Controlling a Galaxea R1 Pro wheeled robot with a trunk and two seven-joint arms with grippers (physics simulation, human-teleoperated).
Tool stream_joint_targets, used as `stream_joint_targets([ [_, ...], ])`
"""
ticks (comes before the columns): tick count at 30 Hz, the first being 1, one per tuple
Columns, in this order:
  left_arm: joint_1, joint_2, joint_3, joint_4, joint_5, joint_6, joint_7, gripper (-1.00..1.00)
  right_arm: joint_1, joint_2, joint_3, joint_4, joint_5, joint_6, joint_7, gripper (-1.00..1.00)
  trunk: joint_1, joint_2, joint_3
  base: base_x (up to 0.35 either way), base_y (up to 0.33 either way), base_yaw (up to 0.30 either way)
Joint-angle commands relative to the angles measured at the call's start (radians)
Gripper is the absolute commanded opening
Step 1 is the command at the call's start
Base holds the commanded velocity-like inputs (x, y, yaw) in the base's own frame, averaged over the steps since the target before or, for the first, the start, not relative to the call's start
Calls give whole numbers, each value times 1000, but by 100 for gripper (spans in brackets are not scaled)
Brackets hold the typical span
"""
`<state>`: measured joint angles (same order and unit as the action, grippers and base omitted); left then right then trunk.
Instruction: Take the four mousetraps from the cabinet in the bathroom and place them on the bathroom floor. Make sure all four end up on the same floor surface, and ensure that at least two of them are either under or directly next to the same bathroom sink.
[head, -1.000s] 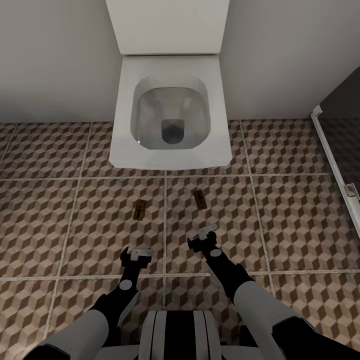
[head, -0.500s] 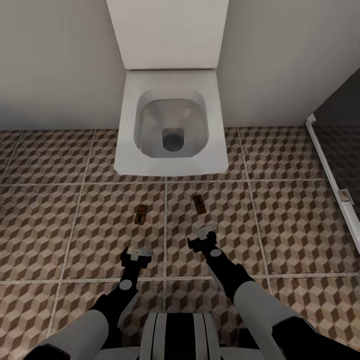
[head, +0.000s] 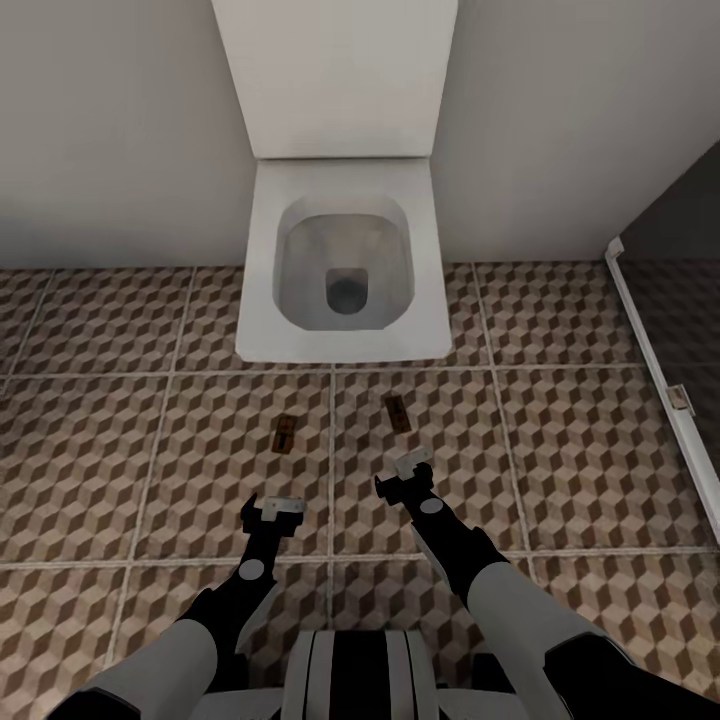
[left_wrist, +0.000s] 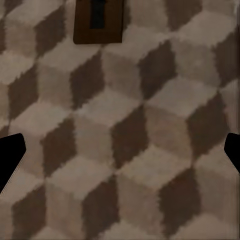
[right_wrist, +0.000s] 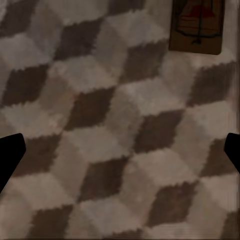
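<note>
Two mousetraps lie flat on the bathroom floor (head: 590, 450) in front of a white toilet. The left mousetrap (head: 285, 433) also shows as a brown board in the left wrist view (left_wrist: 98, 21). The right mousetrap (head: 397, 412) shows with its red mark in the right wrist view (right_wrist: 196, 25). My left gripper (head: 272, 508) hangs open over the tiles just short of the left trap, its fingertips (left_wrist: 10, 157) wide apart. My right gripper (head: 404, 477) is open too, just short of the right trap, holding nothing. The cabinet and the bathroom sink are out of view.
A square white toilet (head: 344, 270) with raised lid stands against the pale wall straight ahead. A white-framed glass panel (head: 655, 370) runs along the right side over a darker area. Open tiled floor stretches left and right of the arms.
The whole view has shifted: the toilet and both mousetraps sit farther away and smaller, so the camera has risen. Both grippers hold the same pose, open and empty.
</note>
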<state>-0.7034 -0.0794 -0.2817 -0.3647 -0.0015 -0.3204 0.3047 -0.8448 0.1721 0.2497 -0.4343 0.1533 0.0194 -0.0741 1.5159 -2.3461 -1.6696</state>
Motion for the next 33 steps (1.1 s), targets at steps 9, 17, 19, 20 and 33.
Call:
stream_joint_targets([
  [9,-1,1,-8,1,0,-2,10,100,0,0,5,0,8,2,-7,100,-35,63,28,0,0,0],
  [17,-1,1,-8,1,0,-2,10,100,0,-1,5,0,8,2,-7,100,-65,119,53,0,0,0],
  [19,-1,1,-8,1,0,-2,10,100,0,0,5,0,8,2,-7,100,-73,133,59,0,0,0],
  [20,-1,1,-8,1,0,-2,10,100,0,0,5,0,8,2,-7,100,-77,140,62,0,0,0],
  [33,-1,0,-8,1,0,-1,10,100,0,-1,5,0,8,1,-7,100,-127,231,103,0,0,0],
])
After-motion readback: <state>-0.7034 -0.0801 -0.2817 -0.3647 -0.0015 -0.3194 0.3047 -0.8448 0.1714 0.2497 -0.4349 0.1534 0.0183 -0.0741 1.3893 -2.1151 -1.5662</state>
